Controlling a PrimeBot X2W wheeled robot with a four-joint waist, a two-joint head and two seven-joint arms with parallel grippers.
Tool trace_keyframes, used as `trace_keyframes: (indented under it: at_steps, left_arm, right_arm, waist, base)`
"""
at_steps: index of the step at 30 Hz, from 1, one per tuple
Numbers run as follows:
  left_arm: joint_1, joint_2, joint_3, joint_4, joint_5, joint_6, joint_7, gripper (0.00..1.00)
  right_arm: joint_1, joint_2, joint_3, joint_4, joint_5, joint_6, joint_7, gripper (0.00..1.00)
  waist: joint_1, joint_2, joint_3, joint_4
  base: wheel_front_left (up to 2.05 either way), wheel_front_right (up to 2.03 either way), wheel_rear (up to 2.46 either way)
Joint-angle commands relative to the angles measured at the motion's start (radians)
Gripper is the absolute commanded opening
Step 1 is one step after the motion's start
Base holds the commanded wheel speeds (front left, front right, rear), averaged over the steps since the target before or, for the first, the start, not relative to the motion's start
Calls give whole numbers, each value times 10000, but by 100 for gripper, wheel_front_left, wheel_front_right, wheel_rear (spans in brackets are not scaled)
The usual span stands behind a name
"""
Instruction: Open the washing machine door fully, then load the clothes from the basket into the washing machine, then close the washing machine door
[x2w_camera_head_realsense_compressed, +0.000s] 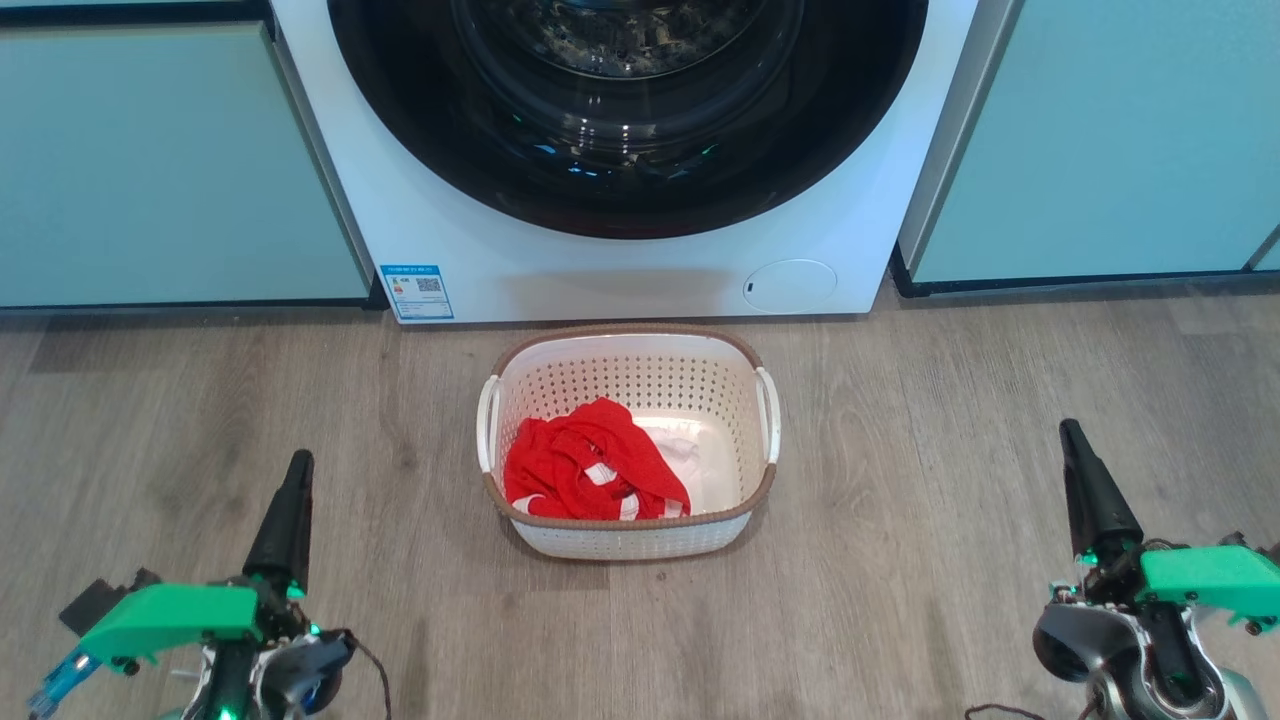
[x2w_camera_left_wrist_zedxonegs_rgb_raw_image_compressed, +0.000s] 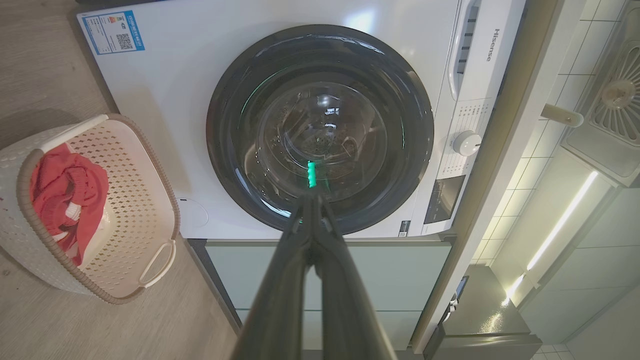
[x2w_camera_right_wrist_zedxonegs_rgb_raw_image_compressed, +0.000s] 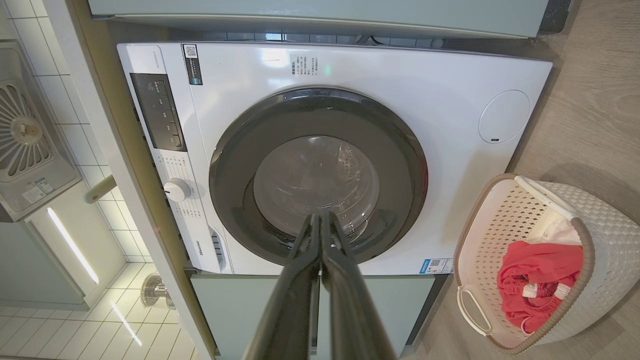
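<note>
We've got both claws pinched shut and empty: left claw (x2w_camera_head_realsense_compressed: 299, 462) and right claw (x2w_camera_head_realsense_compressed: 1070, 430) flank the basket (x2w_camera_head_realsense_compressed: 630, 332), with the clothes (x2w_camera_head_realsense_compressed: 590, 465) between them. The door (x2w_camera_head_realsense_compressed: 640, 205) sits closed, ahead of and above both. We'd part one claw, catch the rim's edge and pull in a wide arc.

the wood-look floor (x2w_camera_head_realsense_compressed: 900, 560) carries the basket (x2w_camera_head_realsense_compressed: 628, 540) and the washing machine (x2w_camera_head_realsense_compressed: 560, 270).
</note>
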Motion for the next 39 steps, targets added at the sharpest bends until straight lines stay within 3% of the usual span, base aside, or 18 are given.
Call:
trace_keyframes:
  at_steps: [1, 39]
  left_arm:
    - [-488, 91, 327, -293, 66, -16, 80, 0]
    - [-487, 91, 323, -293, 63, -16, 77, 0]
  right_arm:
    - [-512, -35, 176, -328, -87, 0, 47, 0]
    - [-512, -35, 179, -328, -84, 0, 44, 0]
  waist:
    - [0, 0, 0, 0]
    - [0, 0, 0, 0]
  base:
    - [0, 0, 0]
    - [0, 0, 0]
